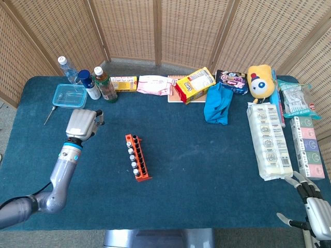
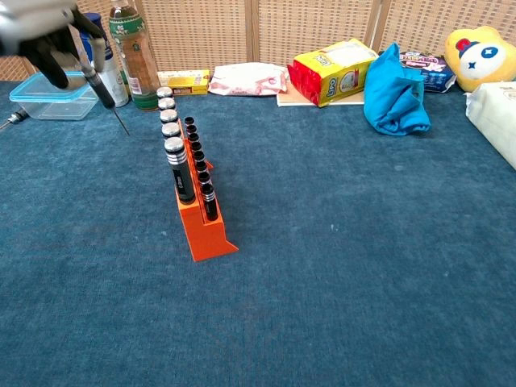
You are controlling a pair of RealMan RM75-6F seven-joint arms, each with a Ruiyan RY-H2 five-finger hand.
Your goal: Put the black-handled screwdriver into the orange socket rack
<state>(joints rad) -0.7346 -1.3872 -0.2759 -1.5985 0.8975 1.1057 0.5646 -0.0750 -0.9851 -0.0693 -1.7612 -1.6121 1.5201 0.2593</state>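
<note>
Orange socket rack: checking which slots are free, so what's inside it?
The orange socket rack holds rows of upright black, silver-topped sockets. The slot at the far end of the left row looks free.

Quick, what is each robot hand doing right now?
Left hand: holding the black-handled screwdriver up off the table.
Right hand: fingers spread, holding nothing.
</note>
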